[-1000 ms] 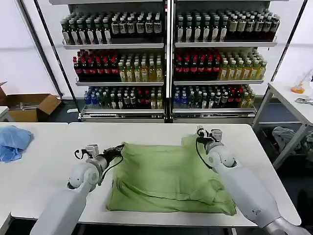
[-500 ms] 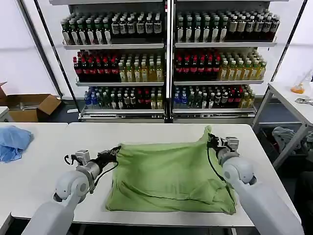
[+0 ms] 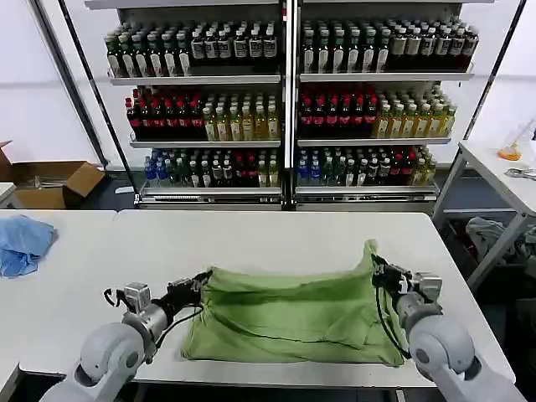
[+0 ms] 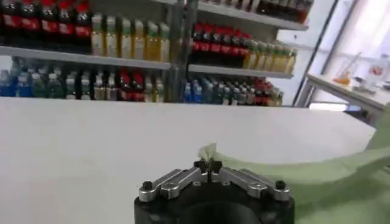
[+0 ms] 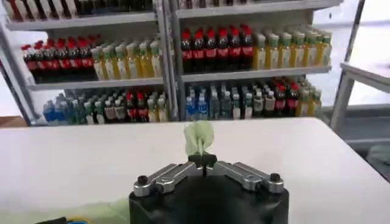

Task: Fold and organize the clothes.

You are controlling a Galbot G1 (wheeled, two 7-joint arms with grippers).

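White table (image 3: 276, 230): polo shirt (image 3: 293, 318) corners pinched in both jaws.

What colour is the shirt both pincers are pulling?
Light green, plain on the side showing; the shirt shows best in the head view.

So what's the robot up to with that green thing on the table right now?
It is folding a light green shirt on the white table. The left gripper pinches the shirt's far left corner and the right gripper pinches the far right corner, both shut on the fabric. The far edge hangs lifted between them while the rest lies on the table. A light blue cloth sits apart, off to the left.
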